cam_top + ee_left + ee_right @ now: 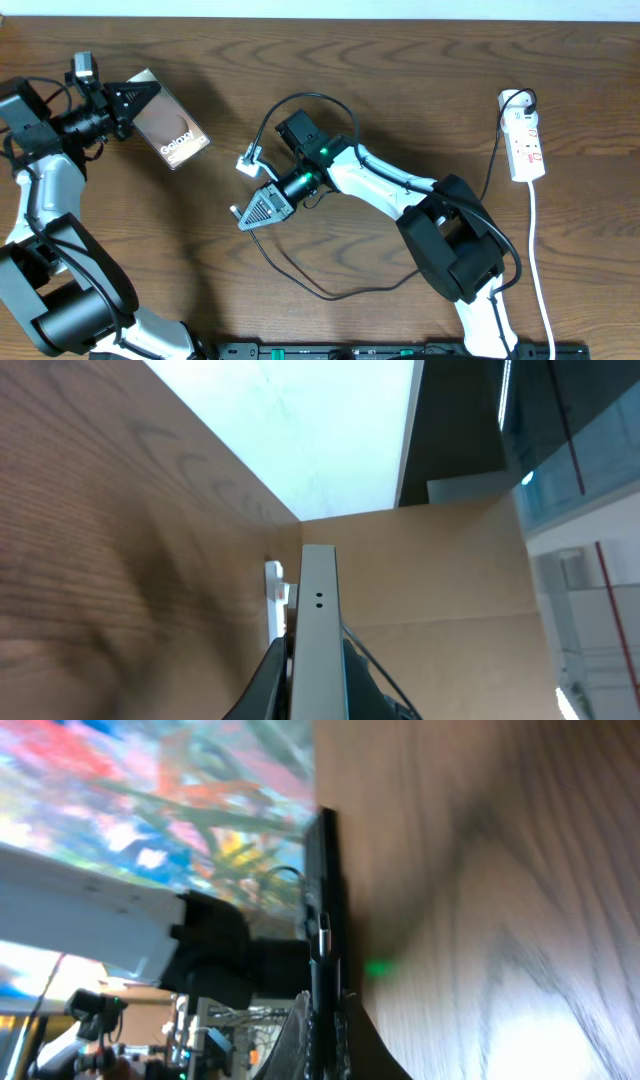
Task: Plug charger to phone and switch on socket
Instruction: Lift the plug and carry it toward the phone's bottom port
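The left gripper [140, 100] is clamping one end of the phone [172, 132] near the far left corner of the worktop [400, 60], the "Galaxy" lettering facing up; in the left wrist view the phone [318, 630] is showing edge-on between the fingers. Near the middle of the worktop, the right gripper [245, 214] is pinching the free end of the charger [330, 292], whose black cable is running beneath that arm to the socket. In the right wrist view the plug tip [322, 932] is poking out beyond the closed fingers. The two are sitting well apart. The socket [527, 145] is lying by the right edge, its white cord [540, 270] running toward the near edge.
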Robot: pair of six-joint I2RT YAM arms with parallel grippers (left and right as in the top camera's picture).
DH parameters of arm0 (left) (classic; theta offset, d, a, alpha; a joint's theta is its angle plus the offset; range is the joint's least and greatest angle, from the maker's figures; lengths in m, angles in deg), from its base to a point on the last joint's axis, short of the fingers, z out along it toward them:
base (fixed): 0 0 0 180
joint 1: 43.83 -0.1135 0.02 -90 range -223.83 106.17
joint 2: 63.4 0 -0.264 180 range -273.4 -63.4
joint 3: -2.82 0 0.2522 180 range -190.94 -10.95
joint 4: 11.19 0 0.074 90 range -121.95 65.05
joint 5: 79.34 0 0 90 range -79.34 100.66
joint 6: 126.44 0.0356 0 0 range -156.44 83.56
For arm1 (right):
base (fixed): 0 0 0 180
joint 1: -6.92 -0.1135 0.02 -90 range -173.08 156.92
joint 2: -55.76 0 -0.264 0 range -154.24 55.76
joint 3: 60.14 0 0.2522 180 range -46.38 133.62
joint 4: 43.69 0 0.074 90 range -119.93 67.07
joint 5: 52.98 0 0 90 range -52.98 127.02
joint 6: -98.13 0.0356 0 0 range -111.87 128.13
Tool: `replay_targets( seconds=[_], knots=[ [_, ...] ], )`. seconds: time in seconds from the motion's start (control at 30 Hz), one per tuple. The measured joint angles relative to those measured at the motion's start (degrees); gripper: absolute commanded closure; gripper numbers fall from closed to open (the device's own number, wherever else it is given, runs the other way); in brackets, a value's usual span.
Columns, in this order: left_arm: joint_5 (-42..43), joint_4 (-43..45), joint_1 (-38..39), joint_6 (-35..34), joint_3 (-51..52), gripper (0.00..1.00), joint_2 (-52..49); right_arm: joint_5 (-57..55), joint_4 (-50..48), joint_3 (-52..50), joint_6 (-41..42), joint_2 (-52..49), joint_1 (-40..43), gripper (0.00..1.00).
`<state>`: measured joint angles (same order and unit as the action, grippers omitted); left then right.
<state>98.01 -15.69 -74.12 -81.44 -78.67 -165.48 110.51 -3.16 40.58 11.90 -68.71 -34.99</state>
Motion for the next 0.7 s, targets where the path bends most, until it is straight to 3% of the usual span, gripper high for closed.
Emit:
replay_targets(
  seconds=[0.3,0.7],
  knots=[
    [0.02,0.0,2.75,5.07,0.0,0.92,0.0,4.92,-10.21,0.04,2.19,0.0,2.29,0.99],
    [0.02,0.0,6.21,10.08,0.0,0.93,0.0,5.9,-20.74,0.11,12.2,0.0,6.27,0.99]
  ],
)
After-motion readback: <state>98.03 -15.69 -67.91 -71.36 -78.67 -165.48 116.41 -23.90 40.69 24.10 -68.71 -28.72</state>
